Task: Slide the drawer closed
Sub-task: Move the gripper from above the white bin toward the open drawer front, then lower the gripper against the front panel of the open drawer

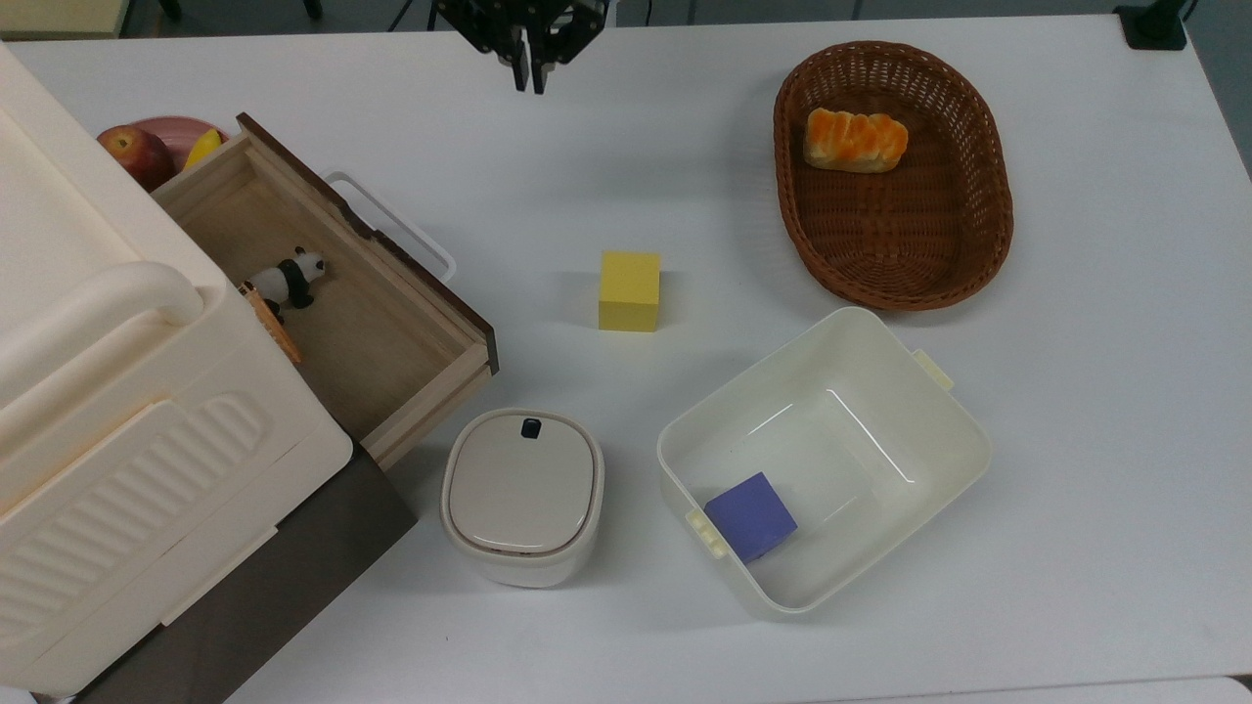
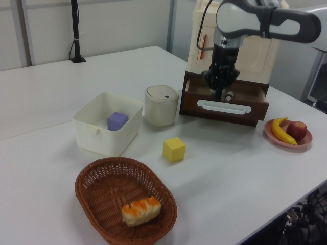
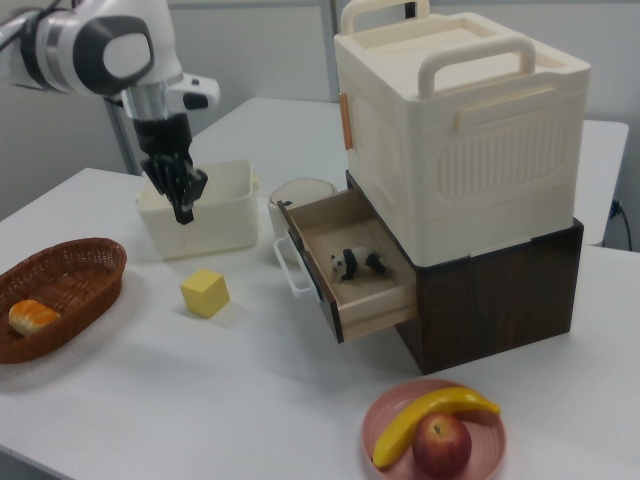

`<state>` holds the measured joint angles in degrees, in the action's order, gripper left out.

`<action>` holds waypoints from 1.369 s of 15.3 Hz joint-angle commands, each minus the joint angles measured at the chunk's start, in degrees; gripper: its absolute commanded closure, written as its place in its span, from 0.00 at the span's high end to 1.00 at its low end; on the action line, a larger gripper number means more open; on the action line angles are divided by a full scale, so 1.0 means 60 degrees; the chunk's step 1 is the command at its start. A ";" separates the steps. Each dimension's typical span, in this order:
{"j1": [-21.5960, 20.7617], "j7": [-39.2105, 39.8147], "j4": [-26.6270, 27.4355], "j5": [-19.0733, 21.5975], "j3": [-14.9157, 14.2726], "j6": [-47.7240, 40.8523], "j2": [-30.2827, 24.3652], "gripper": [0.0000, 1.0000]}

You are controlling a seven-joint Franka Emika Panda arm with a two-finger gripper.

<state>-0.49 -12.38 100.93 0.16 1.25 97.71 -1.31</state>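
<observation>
Now, starting from the top view's left: the cream cabinet [image 1: 117,391] is sitting on its dark base at the bench's [image 1: 1095,489] edge, and the drawer [image 1: 333,293] is standing pulled well out, its dark front panel and white loop handle [image 1: 396,230] facing the open bench. A little panda figure [image 1: 289,279] is lying inside on the wooden floor. Behind the drawer, a pink plate [image 1: 171,137] is carrying an apple [image 1: 132,154] and a banana [image 1: 202,149].

Moving right, the hand [image 1: 533,83] is hanging at the top edge of the top view, fingers pressed together with nothing between them, pointing down. It is well apart from the drawer, off beyond the handle side. In the right view the hand [image 3: 183,212] is hovering above the bench to the right view's left of the drawer [image 3: 350,265], not touching it.

Further along, a round lidded pot [image 1: 521,494] is resting just beside the drawer's corner, a yellow block [image 1: 629,290] is sitting mid-bench, a white bin [image 1: 831,372] is holding a purple block [image 1: 750,515], and a wicker basket [image 1: 988,196] is cradling a bread roll [image 1: 854,140].
</observation>
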 commanded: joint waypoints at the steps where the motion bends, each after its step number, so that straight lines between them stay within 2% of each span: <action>1: -0.0065 -0.1698 0.0507 0.0236 -0.0586 0.0457 0.0290 0.00; 4: -0.0006 -0.2621 0.0609 0.0281 -0.1173 0.1026 0.0803 0.00; 7: 0.0126 -0.3297 0.0786 0.0281 -0.1540 0.2139 0.1183 0.00; 21: 0.0140 -0.3313 0.0567 0.0164 -0.1585 0.2962 0.1682 0.00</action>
<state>0.85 -31.84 104.49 0.36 -7.80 113.47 8.29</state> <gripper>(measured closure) 0.991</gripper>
